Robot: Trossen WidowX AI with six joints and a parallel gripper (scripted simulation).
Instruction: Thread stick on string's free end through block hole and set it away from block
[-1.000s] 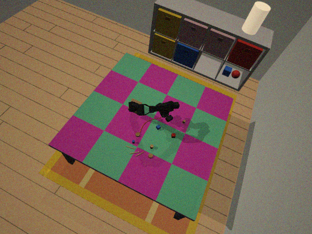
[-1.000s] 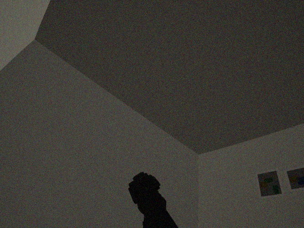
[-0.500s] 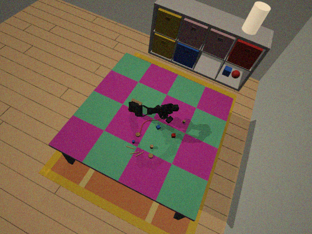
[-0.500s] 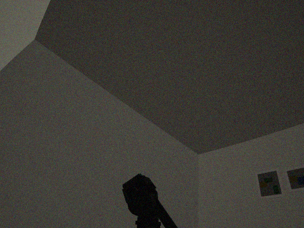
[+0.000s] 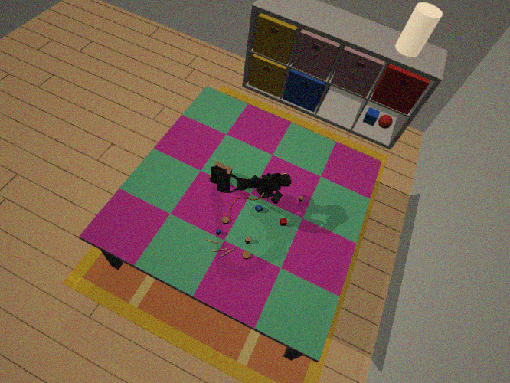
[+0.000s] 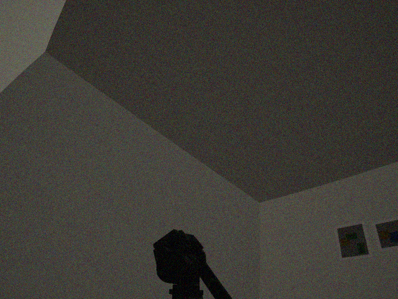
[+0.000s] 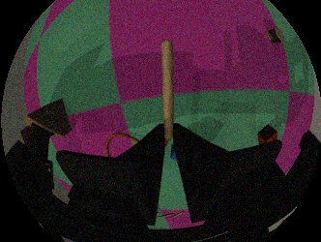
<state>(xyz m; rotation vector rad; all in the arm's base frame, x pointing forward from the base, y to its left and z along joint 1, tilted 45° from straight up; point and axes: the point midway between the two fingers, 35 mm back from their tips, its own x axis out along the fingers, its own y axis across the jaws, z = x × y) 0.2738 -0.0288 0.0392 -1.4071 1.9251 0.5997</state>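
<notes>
My hand grips the stick near its string end, presumably leaving the tip free for threading.

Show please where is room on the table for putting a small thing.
In the top view: the magenta square down-right of the red cube, and the green corner square below it. Crowded: around the loose sticks and string.

- Desk: green and magenta checks.
- Block: brown wood.
- Stick: tan.
- String: orange-brown.
- Button: tan.
- Cube toward the desk's right edge: red.
- Cube, mid-desk: blue.
- Gripper: black.
</notes>
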